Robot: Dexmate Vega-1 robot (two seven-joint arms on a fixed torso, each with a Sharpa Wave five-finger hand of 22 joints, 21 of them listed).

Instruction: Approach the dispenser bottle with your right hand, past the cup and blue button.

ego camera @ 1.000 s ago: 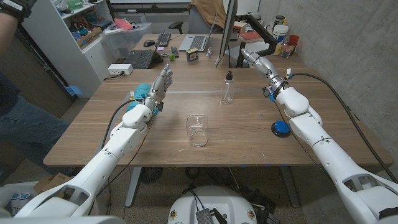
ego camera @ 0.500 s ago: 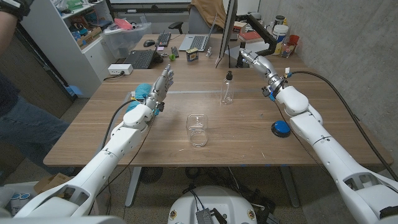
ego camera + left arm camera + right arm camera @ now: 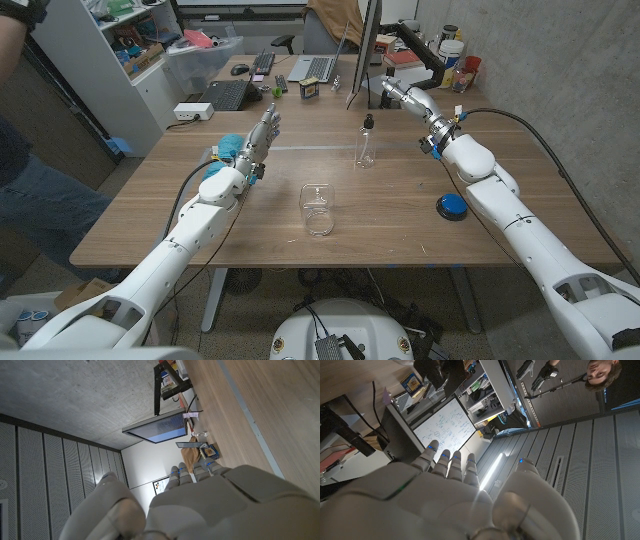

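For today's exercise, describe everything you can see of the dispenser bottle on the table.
The dispenser bottle is small, of clear plastic or glass by its look, with a black pump top. It stands upright on the wooden table, beyond the clear cup. Nothing touches it; the right hand is raised off to its right, farther back.

On the surface [image 3: 400, 215] stand one bottle [image 3: 366, 143], one cup [image 3: 317, 209], one blue button [image 3: 451, 207] and two laptops [image 3: 228, 95].
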